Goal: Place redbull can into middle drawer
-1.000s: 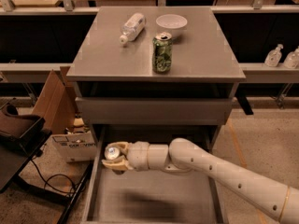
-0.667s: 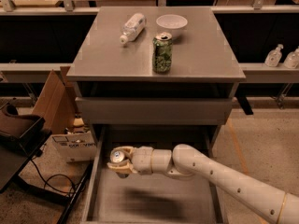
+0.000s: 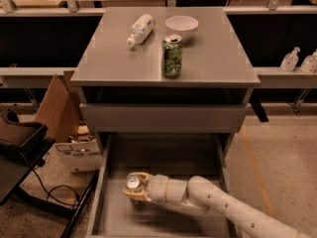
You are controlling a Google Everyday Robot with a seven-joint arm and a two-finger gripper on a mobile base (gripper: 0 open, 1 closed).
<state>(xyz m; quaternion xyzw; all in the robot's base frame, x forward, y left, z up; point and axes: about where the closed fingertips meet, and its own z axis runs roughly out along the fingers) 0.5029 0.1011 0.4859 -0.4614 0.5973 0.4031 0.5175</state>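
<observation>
Redbull can (image 3: 132, 182) stands upright inside the middle drawer (image 3: 102, 182), in the front-left part, and only its shiny silver top with the pull tab shows. No label or brand lettering on it can be seen from this angle. The gripper (image 3: 134, 188) is down in the same drawer, its tan jaws clamped on the can from either side. Whether the can's base touches the floor cannot be told. The white arm (image 3: 223, 208) reaches in from the lower right, over the front-right corner.

The middle drawer is pulled far out below the upper drawer (image 3: 163, 118), which shows only a plain closed grey front.

On the cabinet top (image 3: 220, 58) stands a stouter green can (image 3: 172, 57) with a speckled pattern and no readable words. A white bowl (image 3: 182, 25) is just behind it, and a clear plastic bottle (image 3: 140, 29) lies on its side to the left of the bowl.

Beside the cabinet on the floor, a white cardboard box (image 3: 79, 155) carries dark printed letters, which I cannot read with any certainty.
</observation>
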